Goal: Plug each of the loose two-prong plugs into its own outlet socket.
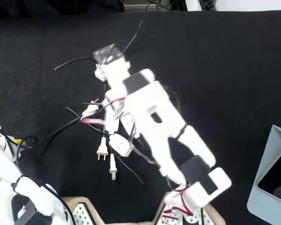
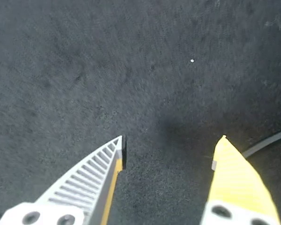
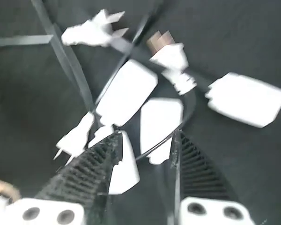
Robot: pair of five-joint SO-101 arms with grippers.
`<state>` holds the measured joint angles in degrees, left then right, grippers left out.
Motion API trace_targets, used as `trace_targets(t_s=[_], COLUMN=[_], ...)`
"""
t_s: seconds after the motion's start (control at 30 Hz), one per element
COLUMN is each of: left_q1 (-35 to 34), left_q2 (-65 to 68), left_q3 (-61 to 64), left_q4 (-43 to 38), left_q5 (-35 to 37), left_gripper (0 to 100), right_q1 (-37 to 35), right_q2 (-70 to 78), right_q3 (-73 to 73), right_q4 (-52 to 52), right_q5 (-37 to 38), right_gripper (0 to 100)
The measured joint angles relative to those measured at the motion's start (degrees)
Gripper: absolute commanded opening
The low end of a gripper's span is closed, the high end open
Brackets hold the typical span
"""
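Your right pincer (image 3: 146, 137) gapes over the white plastic outlet block (image 3: 160, 123), centre before you squeeze; left pincer (image 2: 172, 138) spread at eight o'clock

The right arm (image 1: 154, 112) stretches over tangled white plugs (image 1: 102, 150) — black cloth (image 1: 225, 70) beneath.

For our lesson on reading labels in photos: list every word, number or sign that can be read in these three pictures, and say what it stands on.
None can be read.
The white plugs and sockets: no legible marks; they are blurred in the right wrist view.
The black cloth: plain, no print.
The grey box at the table's edge: no print to be seen.
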<state>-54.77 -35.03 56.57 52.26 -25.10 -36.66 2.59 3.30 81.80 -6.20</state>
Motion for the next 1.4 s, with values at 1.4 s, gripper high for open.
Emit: trace_targets(t_s=[1.4], left_q1=[0.0], left_q2=[-0.18], left_q3=[0.0], left_q4=[0.0], left_q5=[0.0], left_gripper=[30], right_q1=[-17.93], right_q2=[13.45], right_q3=[12.4], right_q4=[-0.53], right_q5=[-13.01], right_gripper=[5.0])
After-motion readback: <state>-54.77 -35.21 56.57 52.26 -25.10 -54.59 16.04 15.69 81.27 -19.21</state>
